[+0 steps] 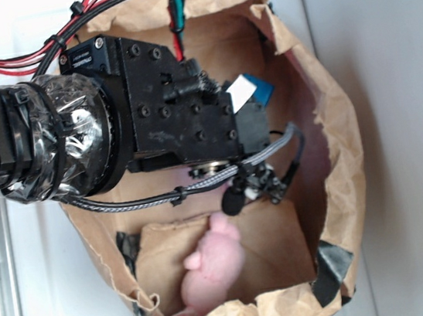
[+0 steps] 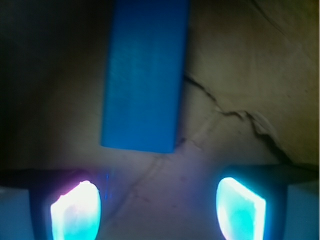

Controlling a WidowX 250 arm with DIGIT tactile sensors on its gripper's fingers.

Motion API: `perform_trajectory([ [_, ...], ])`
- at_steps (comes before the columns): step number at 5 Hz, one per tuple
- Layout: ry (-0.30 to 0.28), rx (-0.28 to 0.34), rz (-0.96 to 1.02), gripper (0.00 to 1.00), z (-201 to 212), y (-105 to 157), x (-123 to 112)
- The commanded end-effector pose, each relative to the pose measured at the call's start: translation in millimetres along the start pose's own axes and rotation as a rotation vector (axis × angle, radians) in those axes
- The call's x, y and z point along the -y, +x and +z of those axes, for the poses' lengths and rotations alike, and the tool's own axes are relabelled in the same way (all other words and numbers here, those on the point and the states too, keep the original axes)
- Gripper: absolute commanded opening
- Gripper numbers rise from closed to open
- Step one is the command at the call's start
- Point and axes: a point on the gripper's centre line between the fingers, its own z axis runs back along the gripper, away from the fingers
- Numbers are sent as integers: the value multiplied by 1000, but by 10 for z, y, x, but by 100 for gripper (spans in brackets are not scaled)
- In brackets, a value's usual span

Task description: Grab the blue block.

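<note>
Fingers spread (nothing between them) near flat, bright blue block.

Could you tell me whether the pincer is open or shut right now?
Open: the pincer shows a wide gap between its fingertips, with the blue block lying ahead, ungripped.

My fingers stand apart with bare brown paper floor between them. The flat bright blue block lies just ahead, seemingly clear all round. The crumpled brown paper bag walls hem me in; the pink plush toy sits well aside.
</note>
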Motion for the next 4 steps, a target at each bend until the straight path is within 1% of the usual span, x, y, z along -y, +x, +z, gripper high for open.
perform_trajectory([
  [1, -64, 69, 61, 100, 210, 296, 30],
  [2, -75, 72, 72, 100, 248, 373, 65],
  [3, -75, 74, 89, 100, 265, 462, 101],
  [4, -62, 76, 106, 100, 217, 529, 97],
])
